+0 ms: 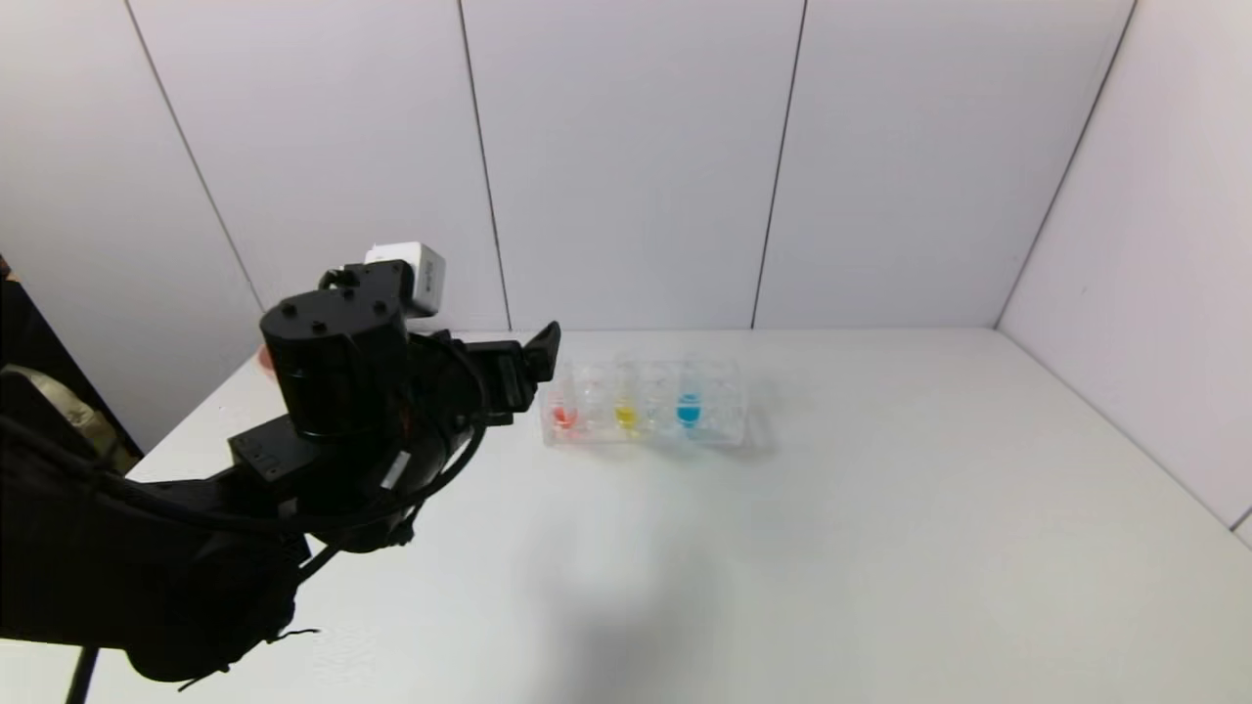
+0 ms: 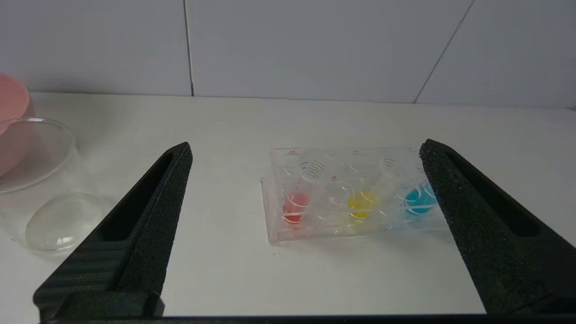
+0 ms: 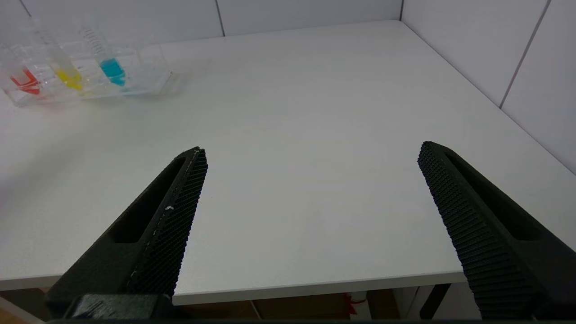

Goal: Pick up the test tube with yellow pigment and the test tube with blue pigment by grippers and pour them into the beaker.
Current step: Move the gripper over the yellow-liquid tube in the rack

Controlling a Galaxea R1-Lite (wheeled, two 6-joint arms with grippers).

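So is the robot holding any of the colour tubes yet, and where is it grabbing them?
No, nothing is held. The left gripper and right gripper are both open and empty.

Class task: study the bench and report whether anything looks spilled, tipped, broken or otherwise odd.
Nothing stands out. The red, yellow and blue tubes stand in the clear rack, with no puddles on the table. The beaker stands upright beside the pink bowl.

Three liquid-filled test tubes stood in one clear rack (image 2: pixel 355 193): one red-orange tube (image 2: pixel 294 207), one test tube with yellow pigment (image 2: pixel 361 203), one test tube with blue pigment (image 2: pixel 419 201). There was also one beaker (image 2: pixel 40 189) and one pink bowl (image 2: pixel 11 117).
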